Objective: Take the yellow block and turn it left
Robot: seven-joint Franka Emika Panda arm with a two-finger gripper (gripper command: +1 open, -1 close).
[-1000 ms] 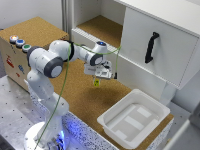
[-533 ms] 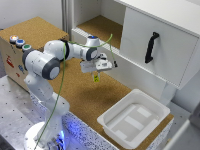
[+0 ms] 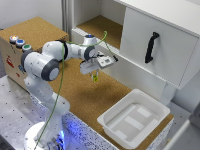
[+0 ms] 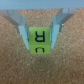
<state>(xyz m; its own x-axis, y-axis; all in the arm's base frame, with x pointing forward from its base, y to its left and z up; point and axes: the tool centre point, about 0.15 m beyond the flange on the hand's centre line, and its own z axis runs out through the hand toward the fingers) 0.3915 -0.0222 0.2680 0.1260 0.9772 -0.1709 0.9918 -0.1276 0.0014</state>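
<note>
Yellow block [image 4: 39, 42] sits clamped between the jaws of the gripper [image 4: 41, 35], lifted clear of the cork surface [image 3: 85, 97]. Held aloft like that, I'd guess, so the wrist can swing it left without scraping.

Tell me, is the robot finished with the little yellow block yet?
Not yet. Picking up looks done: the gripper is shut on the yellow block, holding it above the cork table. It has been turned somewhat already. Setting it down is left.

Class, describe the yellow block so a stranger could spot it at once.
Start at the white robot arm over the cork worktop. Follow it to the pincer; the yellow block sits clamped between its fingers, above the cork. It is the only bright yellow cube, with dark letters.
</note>
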